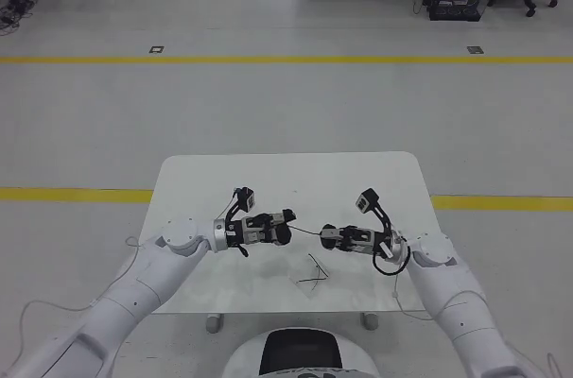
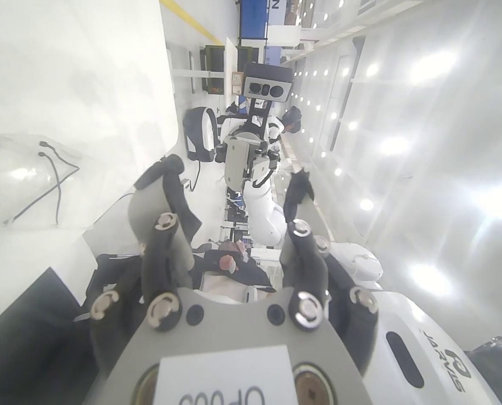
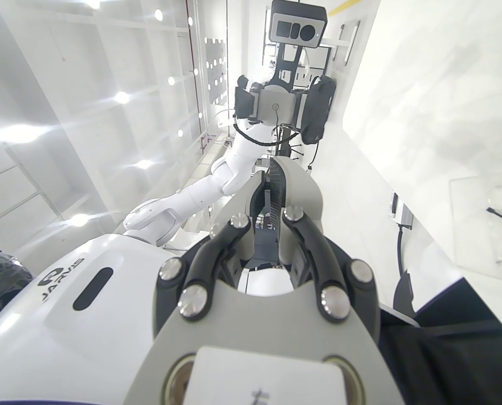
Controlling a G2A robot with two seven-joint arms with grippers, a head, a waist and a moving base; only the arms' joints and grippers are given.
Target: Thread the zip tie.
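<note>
The right gripper (image 3: 271, 183), fingers pressed together apparently on the zip tie (image 1: 306, 231), holds it mid-air toward the left gripper (image 2: 233, 176), whose fingers stand apart. The left should move away only once the strap lies clear of them.

White table (image 1: 362, 180), clear plastic bag (image 2: 23, 200) on it, yellow floor lines (image 1: 268, 60)

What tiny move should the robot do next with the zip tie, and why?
Probably finish opening the left gripper to let go of the zip tie. Its fingers stand partly open, while the right gripper looks shut on the other end, and the thin strand spans the gap between them.
</note>
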